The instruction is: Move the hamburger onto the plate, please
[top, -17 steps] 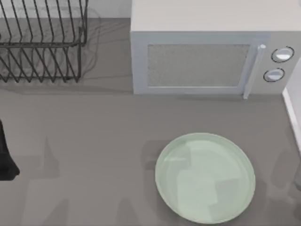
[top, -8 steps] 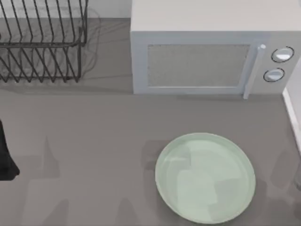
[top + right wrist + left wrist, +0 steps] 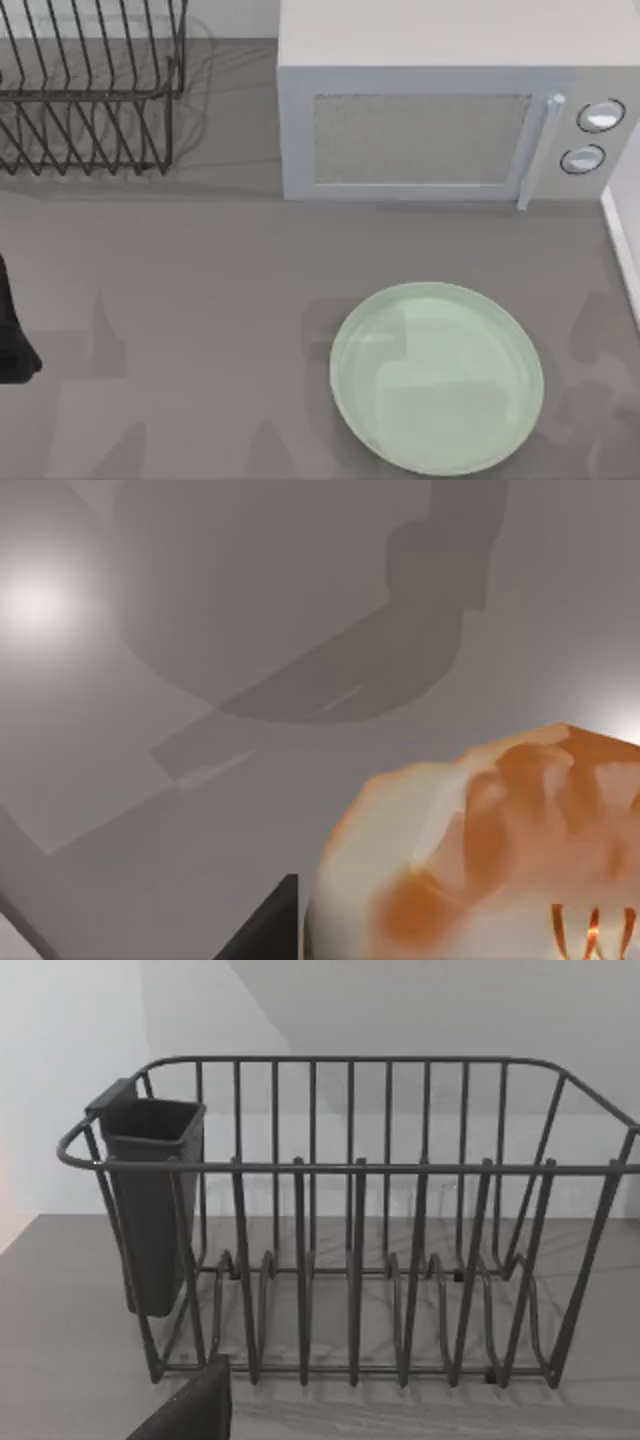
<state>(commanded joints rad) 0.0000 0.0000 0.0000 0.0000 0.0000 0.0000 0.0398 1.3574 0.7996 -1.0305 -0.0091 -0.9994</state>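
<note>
The hamburger (image 3: pixel 480 850) is very close in the right wrist view, a pale bun with orange and white patches, above the grey table. A dark part of my right gripper (image 3: pixel 262 925) shows right beside it; I cannot tell whether they touch. The pale mint-green plate (image 3: pixel 436 376) lies flat on the table at the front right in the top view, with nothing on it. My left arm (image 3: pixel 12 325) sits parked at the table's left edge. A dark corner of my left gripper (image 3: pixel 190 1410) shows in the left wrist view.
A white microwave (image 3: pixel 440 110) stands at the back, its door closed, just behind the plate. A black wire dish rack (image 3: pixel 90 90) with a dark cup holder (image 3: pixel 150 1200) stands at the back left. Bare grey table lies between the rack and the plate.
Shadows near the table's right edge have shifted slightly, and so have the reflections on the plate. The plate, microwave, rack and left arm have not moved.
</note>
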